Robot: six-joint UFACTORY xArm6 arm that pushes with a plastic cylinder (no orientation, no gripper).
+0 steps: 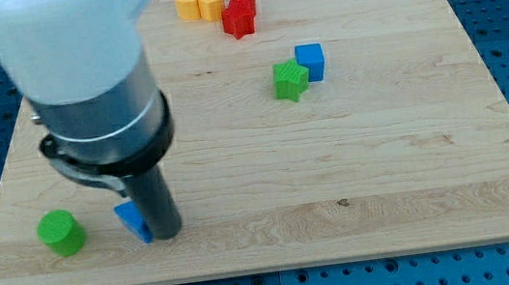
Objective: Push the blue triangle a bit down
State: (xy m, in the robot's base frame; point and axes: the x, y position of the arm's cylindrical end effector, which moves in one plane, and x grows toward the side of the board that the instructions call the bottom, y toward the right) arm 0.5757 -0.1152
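The blue triangle (132, 220) lies near the view's bottom left on the wooden board (355, 169), partly hidden by my rod. My tip (168, 236) rests on the board right beside the triangle, touching its right side. A green cylinder (60, 232) stands just to the triangle's left.
A green star-shaped block (291, 81) and a blue cube (311, 62) sit together at centre right. Two yellow blocks (199, 3) and two red blocks (240, 12) cluster at the view's top. The board's bottom edge is close below my tip.
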